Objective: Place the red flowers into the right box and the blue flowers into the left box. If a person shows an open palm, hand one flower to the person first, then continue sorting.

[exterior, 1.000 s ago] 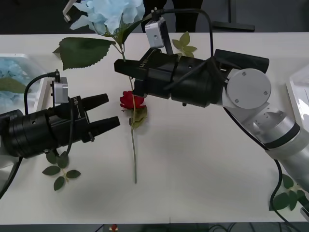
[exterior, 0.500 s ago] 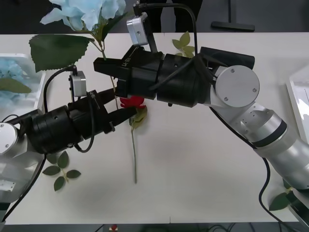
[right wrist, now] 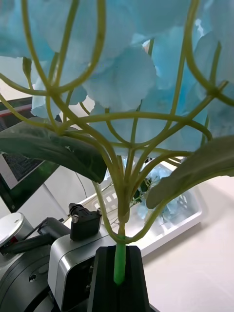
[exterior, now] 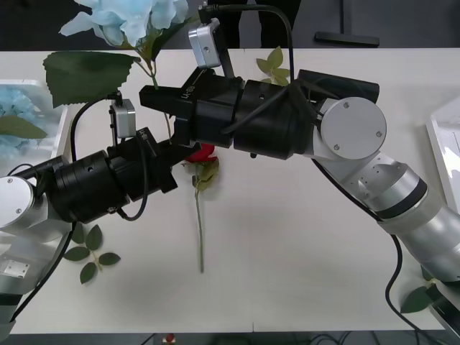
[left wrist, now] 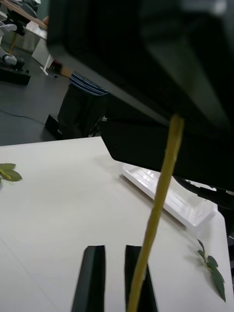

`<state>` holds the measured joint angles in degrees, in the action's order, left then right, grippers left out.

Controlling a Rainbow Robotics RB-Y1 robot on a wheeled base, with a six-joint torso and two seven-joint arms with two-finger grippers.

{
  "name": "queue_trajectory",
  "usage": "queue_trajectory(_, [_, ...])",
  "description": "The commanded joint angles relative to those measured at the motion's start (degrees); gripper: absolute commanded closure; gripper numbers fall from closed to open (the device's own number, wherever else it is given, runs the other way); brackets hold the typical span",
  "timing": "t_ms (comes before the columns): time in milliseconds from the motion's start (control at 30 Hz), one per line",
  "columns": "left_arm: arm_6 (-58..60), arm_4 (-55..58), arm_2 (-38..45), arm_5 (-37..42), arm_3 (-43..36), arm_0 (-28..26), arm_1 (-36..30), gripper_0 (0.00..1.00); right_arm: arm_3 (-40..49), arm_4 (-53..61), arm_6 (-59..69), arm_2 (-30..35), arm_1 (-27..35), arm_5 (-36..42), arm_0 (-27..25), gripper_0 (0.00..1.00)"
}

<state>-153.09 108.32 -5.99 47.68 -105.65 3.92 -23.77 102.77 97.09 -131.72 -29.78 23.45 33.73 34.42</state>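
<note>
Left of the rose (exterior: 205, 152) the left box (exterior: 60, 134) holds blue flowers; the left hand (exterior: 169, 154), nearly closed, brackets a hydrangea (exterior: 133, 18) stem; the right hand (exterior: 154, 100) above the rose clamps that stem.

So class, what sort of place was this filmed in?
Probably a lab or office test room: a plain white table, white sorting trays, and a dark floor with equipment stands behind.

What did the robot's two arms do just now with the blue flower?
The right gripper, shut on the blue flower, carried it toward the robot's left. The left gripper moved up under the right arm to the hanging stem, its fingers nearly closed beside it. The red rose stayed on the table.
</note>
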Motion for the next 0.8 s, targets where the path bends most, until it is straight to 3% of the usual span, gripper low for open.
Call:
queue_trajectory(33, [-1.91, 0.23, 0.80, -0.74, -1.67, 0.74, 0.30, 1.00, 2.35, 0.55, -1.52, 0.60, -0.08, -0.59, 1.18, 1.00])
queue_trajectory(67, [-1.91, 0.14, 0.80, -0.74, -1.67, 0.74, 0.30, 1.00, 2.35, 0.55, -1.52, 0.60, -0.08, -0.59, 1.18, 0.99])
queue_trajectory(100, [-1.91, 0.14, 0.80, -0.74, -1.67, 0.83, 0.30, 1.00, 2.35, 0.55, -1.52, 0.60, -0.08, -0.68, 1.18, 0.85])
queue_trajectory(133, [-1.91, 0.14, 0.71, -0.65, -1.67, 0.74, 0.30, 1.00, 2.35, 0.55, -1.52, 0.60, -0.08, -0.68, 1.18, 0.78])
queue_trajectory(200, [-1.91, 0.14, 0.71, -0.65, -1.67, 0.74, 0.39, 1.00, 2.35, 0.55, -1.79, 0.60, -0.08, -0.94, 1.18, 0.41])
queue_trajectory(300, [-1.91, 0.23, 0.71, -0.65, -1.67, 0.74, 0.39, 1.00, 2.35, 0.55, -2.23, 0.60, -0.08, -1.47, 1.18, 0.12])
queue_trajectory(367, [-1.91, 0.14, 0.71, -0.65, -1.67, 0.65, 0.30, 1.00, 2.35, 0.55, -2.49, 0.60, -0.08, -1.73, 1.18, 0.03])
queue_trajectory(633, [-1.91, 0.23, 2.74, -0.22, -1.67, 0.65, -0.84, 1.00, 2.35, 0.55, -3.90, 0.60, 0.01, -2.70, 1.18, 0.00])
queue_trajectory(800, [6.05, -1.53, 8.27, 4.44, -1.67, 0.74, -4.45, 1.00, 2.35, 0.55, -4.51, 0.60, 0.36, -3.05, 1.18, 0.00])
